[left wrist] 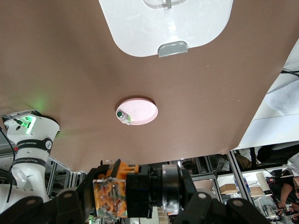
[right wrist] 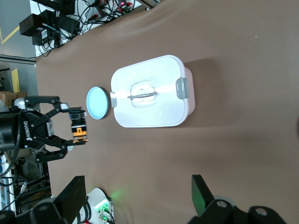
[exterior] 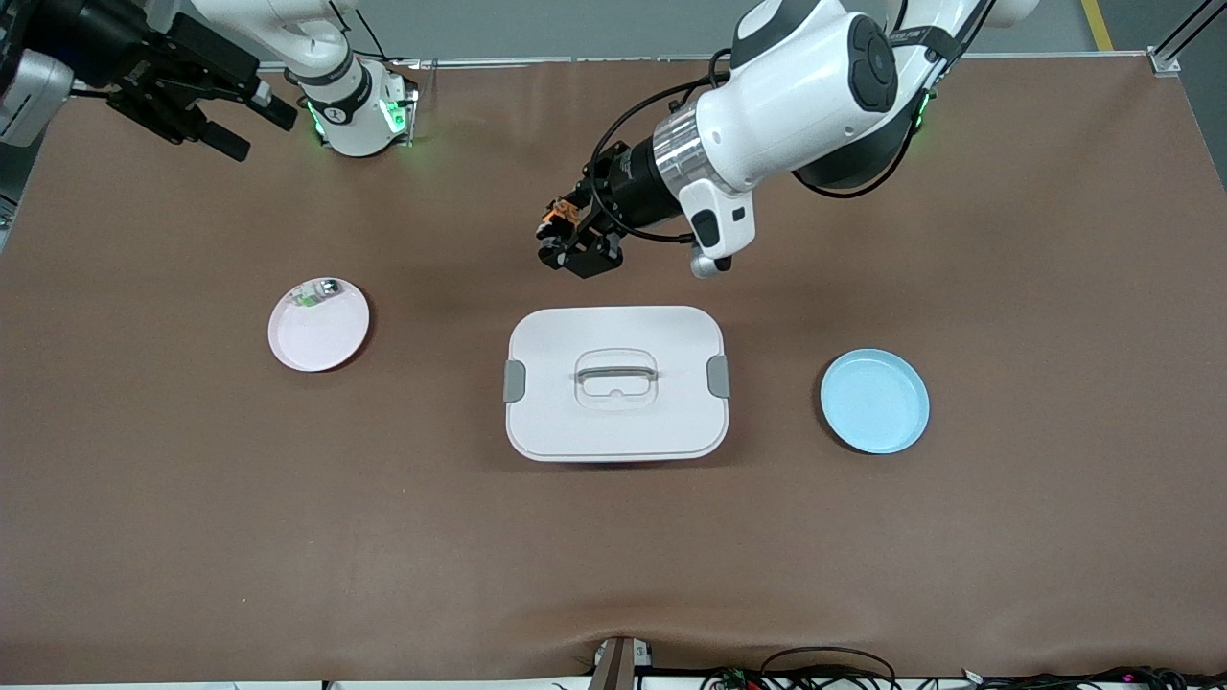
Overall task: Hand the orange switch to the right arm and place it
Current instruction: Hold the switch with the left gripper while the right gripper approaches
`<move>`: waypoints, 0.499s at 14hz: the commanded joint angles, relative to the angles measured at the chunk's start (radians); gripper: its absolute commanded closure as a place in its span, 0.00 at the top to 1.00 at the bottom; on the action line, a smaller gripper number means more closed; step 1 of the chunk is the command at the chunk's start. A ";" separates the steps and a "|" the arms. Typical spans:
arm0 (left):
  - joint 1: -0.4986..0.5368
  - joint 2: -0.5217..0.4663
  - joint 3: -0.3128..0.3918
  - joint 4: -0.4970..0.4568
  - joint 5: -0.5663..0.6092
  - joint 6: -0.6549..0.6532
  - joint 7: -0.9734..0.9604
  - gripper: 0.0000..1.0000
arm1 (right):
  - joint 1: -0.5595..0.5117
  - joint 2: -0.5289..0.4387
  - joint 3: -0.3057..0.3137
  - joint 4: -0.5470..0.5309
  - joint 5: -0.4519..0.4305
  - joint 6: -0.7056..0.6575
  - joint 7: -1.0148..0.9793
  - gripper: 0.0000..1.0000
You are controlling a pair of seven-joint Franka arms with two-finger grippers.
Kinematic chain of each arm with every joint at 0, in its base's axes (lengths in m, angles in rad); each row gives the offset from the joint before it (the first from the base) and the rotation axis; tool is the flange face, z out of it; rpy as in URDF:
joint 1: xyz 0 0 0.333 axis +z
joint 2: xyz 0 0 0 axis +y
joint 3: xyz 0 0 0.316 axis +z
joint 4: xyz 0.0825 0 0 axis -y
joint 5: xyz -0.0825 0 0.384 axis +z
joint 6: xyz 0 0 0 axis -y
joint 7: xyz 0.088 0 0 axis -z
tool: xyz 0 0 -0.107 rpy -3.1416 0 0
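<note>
While the left gripper point(exterior: 567, 251) hangs in the air over the bare brown table point(exterior: 1035, 537), between the white lidded box point(exterior: 614, 381) and the table's edge where the robot bases stand, its fingers are clamped on the orange switch point(exterior: 561, 213), which the left wrist view shows as a long part with orange inside a clear housing, a black body and a round silver end, pinched between the pads. So the pickup looks done and the part is off the table, carried roughly at the middle of the table's length. The right gripper point(exterior: 187, 103) is moving, raised over the corner at the right arm's end by the base edge, its fingers spread wide with nothing between them and well apart from the switch. By my reading the handover itself has not begun: the two grippers must first meet, the right one must close on the switch, and the left must let go. Placing is also left to do. A pink plate point(exterior: 318, 326) lies toward the right arm's end and carries a small white, green and silver part point(exterior: 317, 290) near its rim; a blue plate point(exterior: 874, 401) toward the left arm's end is bare.
</note>
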 commanded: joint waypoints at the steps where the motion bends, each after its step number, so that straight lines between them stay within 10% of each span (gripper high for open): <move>1: -0.004 0.002 0.002 0.011 0.022 0.009 -0.024 0.33 | 0.024 -0.025 -0.001 -0.030 0.064 0.049 0.043 1.00; 7: -0.004 0.002 0.002 0.011 0.034 0.009 -0.030 0.33 | 0.052 -0.020 0.001 -0.050 0.145 0.138 0.046 1.00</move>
